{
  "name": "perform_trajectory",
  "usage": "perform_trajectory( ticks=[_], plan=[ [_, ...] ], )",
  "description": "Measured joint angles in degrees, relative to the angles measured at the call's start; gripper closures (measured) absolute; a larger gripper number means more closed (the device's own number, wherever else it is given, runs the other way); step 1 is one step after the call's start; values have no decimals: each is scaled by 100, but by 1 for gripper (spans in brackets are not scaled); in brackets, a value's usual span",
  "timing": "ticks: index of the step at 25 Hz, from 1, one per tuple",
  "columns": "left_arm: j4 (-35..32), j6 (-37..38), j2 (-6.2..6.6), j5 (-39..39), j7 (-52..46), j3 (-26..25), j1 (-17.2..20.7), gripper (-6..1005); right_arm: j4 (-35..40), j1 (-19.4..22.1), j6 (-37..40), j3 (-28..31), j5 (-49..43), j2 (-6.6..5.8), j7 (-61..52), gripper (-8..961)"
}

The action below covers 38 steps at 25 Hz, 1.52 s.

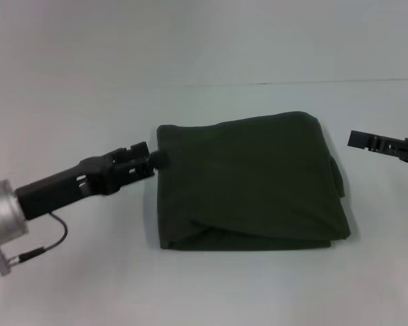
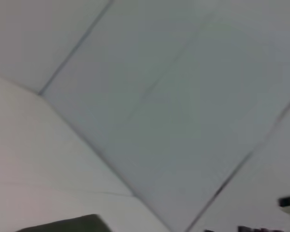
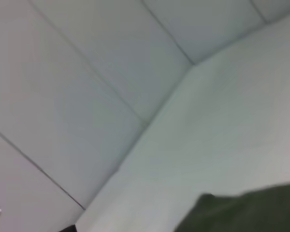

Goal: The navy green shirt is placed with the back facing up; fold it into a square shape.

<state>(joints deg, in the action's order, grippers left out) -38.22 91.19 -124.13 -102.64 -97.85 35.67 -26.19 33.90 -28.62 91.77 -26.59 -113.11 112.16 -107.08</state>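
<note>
- The dark olive-green soft-fabric shirt [image 1: 248, 180] lies folded into a near square on the white table [image 1: 88, 285].
- The left gripper [image 1: 155, 159] hovers above its left edge; whether its fingers are apart or together I cannot tell.
- Pulling away would not drag that edge or undo the fold.
- The right gripper [image 1: 384, 144] hangs beside the shirt, finger state unclear.

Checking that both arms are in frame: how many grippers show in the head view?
2. The left gripper hovers above the folded navy green shirt's left edge; the right gripper hovers apart at its right, partly out of frame.
</note>
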Motion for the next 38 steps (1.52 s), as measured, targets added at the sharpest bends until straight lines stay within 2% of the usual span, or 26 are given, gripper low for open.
perform_trajectory(
  ticks=[1, 6, 10, 15, 18, 23, 24, 29, 34, 38],
  plan=[
    [-16, 118, -3, 0, 56, -52, 35, 215, 11, 7, 41, 13, 64, 37, 129, 85],
    [-112, 716, 6, -54, 350, -433, 203, 141, 21, 37, 119, 23, 213, 195, 706, 34],
    [-377, 1139, 15, -83, 427, -534, 366, 82, 21, 35, 475, 57, 257, 350, 1474, 16],
    [-683, 1647, 18, -117, 755, -552, 655, 88, 22, 59, 851, 44, 419, 584, 2283, 22],
    [-776, 1955, 15, -236, 1174, -668, 817, 90, 22, 42, 892, -171, 381, 679, 2624, 26],
    [-794, 2145, -1, -640, 1612, -884, 979, 93, 18, -1, 887, -909, 345, 711, 2895, 32],
    [-803, 2166, -5, -996, 1795, -928, 1032, 93, 10, -11, 855, -1059, 342, 712, 2898, 33],
    [-780, 2147, -6, -1616, 1943, -959, 1024, 94, -45, -133, 598, -1728, 246, 715, 2867, 40],
    [-740, 2149, -13, -1900, 1970, -921, 1001, 94, -61, -380, 281, -2299, 120, 729, 2621, 48],
    [-739, 2164, -15, -1926, 1968, -925, 1014, 95, -67, -464, 151, -2483, 101, 734, 2537, 55]
  ],
)
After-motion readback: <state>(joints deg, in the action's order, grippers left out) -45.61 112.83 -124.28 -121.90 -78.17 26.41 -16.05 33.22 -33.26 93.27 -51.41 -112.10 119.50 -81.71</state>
